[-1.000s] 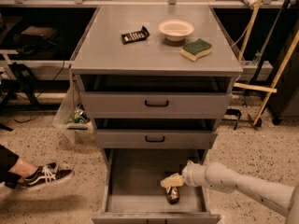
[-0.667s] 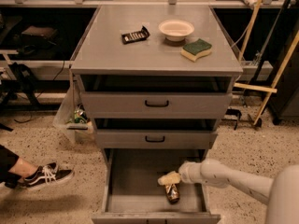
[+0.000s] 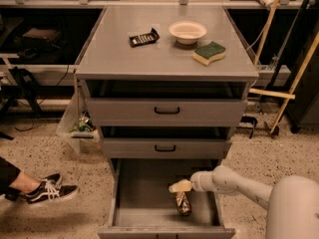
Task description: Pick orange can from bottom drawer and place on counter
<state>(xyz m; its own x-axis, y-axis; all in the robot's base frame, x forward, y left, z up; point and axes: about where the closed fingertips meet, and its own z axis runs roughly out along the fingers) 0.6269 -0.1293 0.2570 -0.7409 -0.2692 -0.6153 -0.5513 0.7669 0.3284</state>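
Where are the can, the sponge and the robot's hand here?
can (image 3: 183, 203): camera view, its shiny side, in the bottom drawer (image 3: 144, 195).
sponge (image 3: 209, 50): camera view, its green top, on the counter (image 3: 149, 59).
hand (image 3: 178, 186): camera view, its pale tip, by the can.

Single arm (image 3: 244, 185), white and tubular, entering the camera view from the lower right. Its broad rounded segment (image 3: 294, 208) fills that corner. From there a slimmer forearm runs leftward and slightly upward in the view, ending in a bulbous wrist joint (image 3: 204, 181). Beyond the wrist, the cream-coloured gripper (image 3: 180, 186) points left, tilted about halfway between level and straight down within the open bottom drawer (image 3: 144, 193), toward its right side.
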